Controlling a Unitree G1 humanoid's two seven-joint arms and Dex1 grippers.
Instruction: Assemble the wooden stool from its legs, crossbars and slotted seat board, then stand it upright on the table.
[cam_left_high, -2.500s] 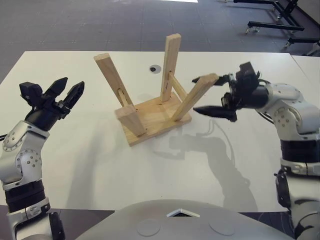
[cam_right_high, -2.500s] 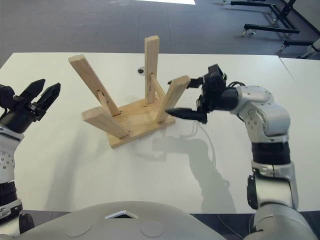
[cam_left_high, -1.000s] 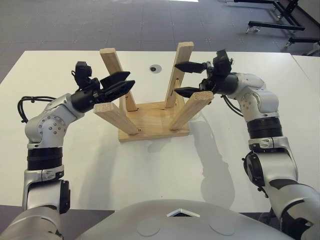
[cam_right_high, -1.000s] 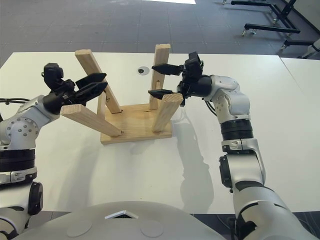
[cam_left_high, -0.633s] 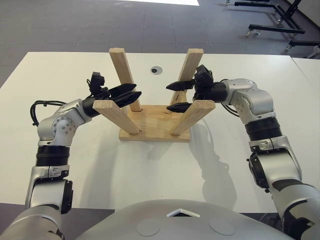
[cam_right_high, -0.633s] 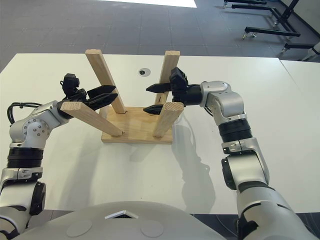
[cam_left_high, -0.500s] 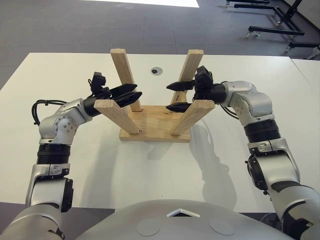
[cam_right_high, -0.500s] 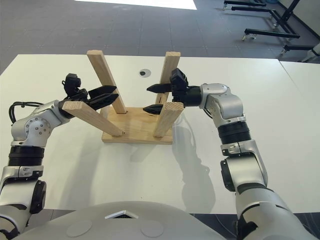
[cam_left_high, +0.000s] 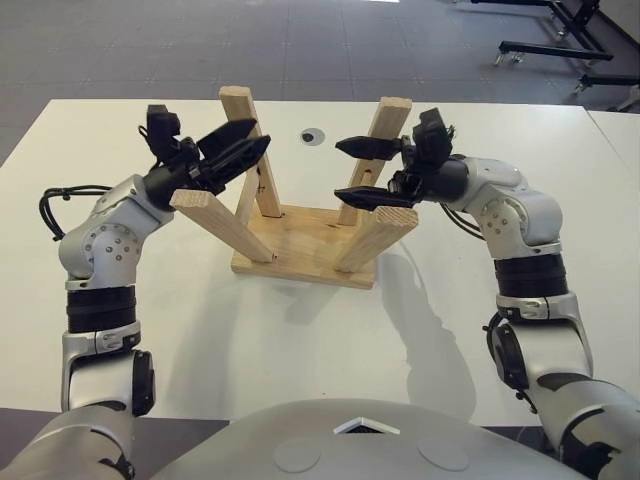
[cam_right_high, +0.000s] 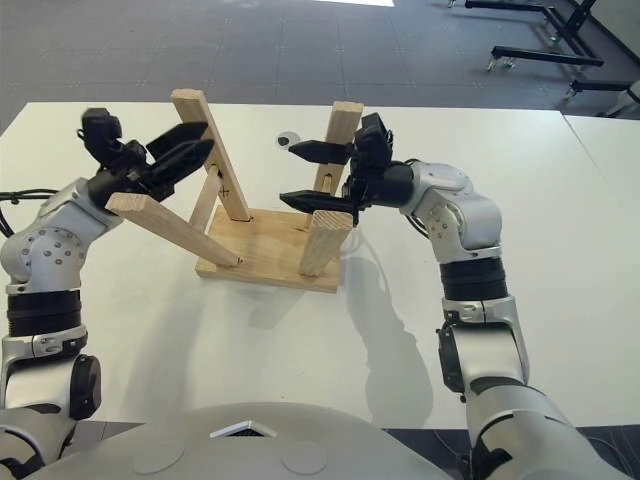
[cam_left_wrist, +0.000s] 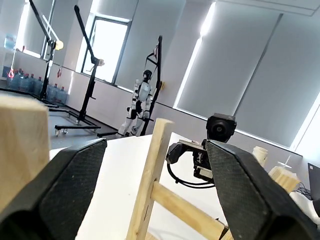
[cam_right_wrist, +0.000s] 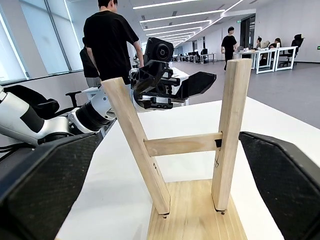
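Wooden stool (cam_right_high: 322, 235) lies inverted on the counter (cam_left_high: 300, 340), seat board (cam_left_high: 290, 235) down, legs (cam_left_high: 210, 215) rising just ahead of the left end effector (cam_left_high: 262, 133) and right end effector (cam_left_high: 338, 169), both spread wide and empty; uneven closure on the splayed legs could likely loosen joints or topple it.

Silver arms (cam_left_high: 100, 245), black cables (cam_left_high: 58, 196), pointed black left claw (cam_left_high: 260, 135) and right claw (cam_left_high: 338, 170)
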